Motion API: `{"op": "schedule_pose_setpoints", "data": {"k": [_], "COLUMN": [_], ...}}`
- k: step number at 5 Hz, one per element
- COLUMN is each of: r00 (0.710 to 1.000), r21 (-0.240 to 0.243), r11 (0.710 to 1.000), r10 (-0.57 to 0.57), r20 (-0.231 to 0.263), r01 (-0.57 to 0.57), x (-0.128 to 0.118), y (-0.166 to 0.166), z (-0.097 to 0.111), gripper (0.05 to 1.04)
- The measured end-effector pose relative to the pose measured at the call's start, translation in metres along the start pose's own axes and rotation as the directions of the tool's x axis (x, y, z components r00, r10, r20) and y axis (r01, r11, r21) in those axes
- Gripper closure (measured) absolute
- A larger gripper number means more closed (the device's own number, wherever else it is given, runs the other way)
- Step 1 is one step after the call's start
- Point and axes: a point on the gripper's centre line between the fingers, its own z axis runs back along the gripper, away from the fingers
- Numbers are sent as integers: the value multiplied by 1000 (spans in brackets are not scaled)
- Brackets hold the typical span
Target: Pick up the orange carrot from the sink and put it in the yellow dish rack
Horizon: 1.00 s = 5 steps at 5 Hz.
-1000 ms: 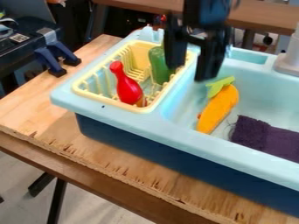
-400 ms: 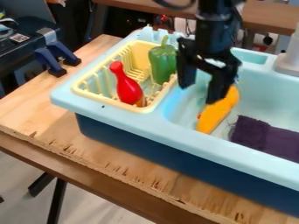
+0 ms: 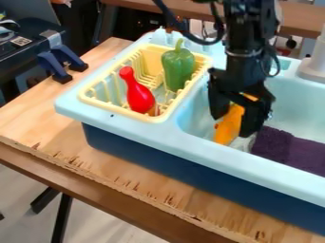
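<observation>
Black gripper (image 3: 232, 126) hangs wide open astride an orange toy carrot (image 3: 228, 132), gripping nothing. Both are in a light-blue sink (image 3: 222, 154), near a purple cloth (image 3: 293, 148).

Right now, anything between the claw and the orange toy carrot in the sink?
Nothing visible: the claw is open around the orange toy carrot. The purple cloth lies off to one side.

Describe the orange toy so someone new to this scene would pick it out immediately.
On the wooden table, find the light-blue toy sink. In its basin, the orange toy lies between the fingers of the black gripper. Its orange colour separates it from the purple cloth nearby and the red toy and green pepper in the rack.
</observation>
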Motion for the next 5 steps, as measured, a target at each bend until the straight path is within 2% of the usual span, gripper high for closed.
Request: {"op": "schedule_pose_setpoints", "data": {"k": [1, 2, 3, 4, 5], "r00": [1000, 997, 993, 994, 997], "r21": [-1, 45, 75, 76, 78], "r11": [1000, 998, 995, 995, 996], "r10": [17, 44, 75, 70, 56], "r20": [-11, -60, -94, -86, -44], "r01": [-17, -41, -68, -63, -53], "x": [7, 8, 2, 0, -2], "y": [3, 10, 13, 15, 14], "z": [-10, -14, -13, -3, 19], "gripper": [77, 112, 383, 582, 643]}}
